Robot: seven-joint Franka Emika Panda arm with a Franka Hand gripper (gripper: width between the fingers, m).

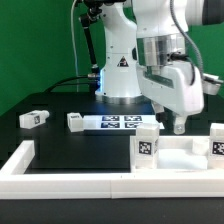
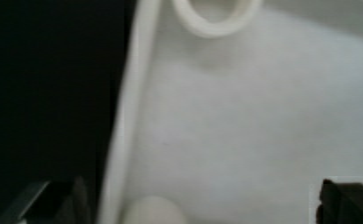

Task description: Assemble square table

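**Open gripper over the slab, nothing held**

The gripper [image 1: 177,124] is seen at the right of centre in the exterior view, lowered from the arm [image 1: 150,40] towards the slab [image 1: 185,155]. Its fingers [image 2: 350,197] are spread wide, and nothing is held between them. In the wrist view only the slab [image 2: 249,110] is seen between the dark fingertips. One round pocket [image 2: 213,18] is shown near its edge and part of another [image 2: 151,212] further along the same edge.

The slab lies at the lower right of the exterior view, inside the wall [image 1: 70,170]. Two legs are seen standing upright by it, one leg [image 1: 148,146] at its left end and another leg [image 1: 217,142] at the frame's right edge. Whether they are seated in pockets cannot be told.

Two more lie on the black table [image 1: 60,140]: a leg [image 1: 33,118] at the far left and a leg [image 1: 76,121] just beside the marker board [image 1: 120,123], at its left end.
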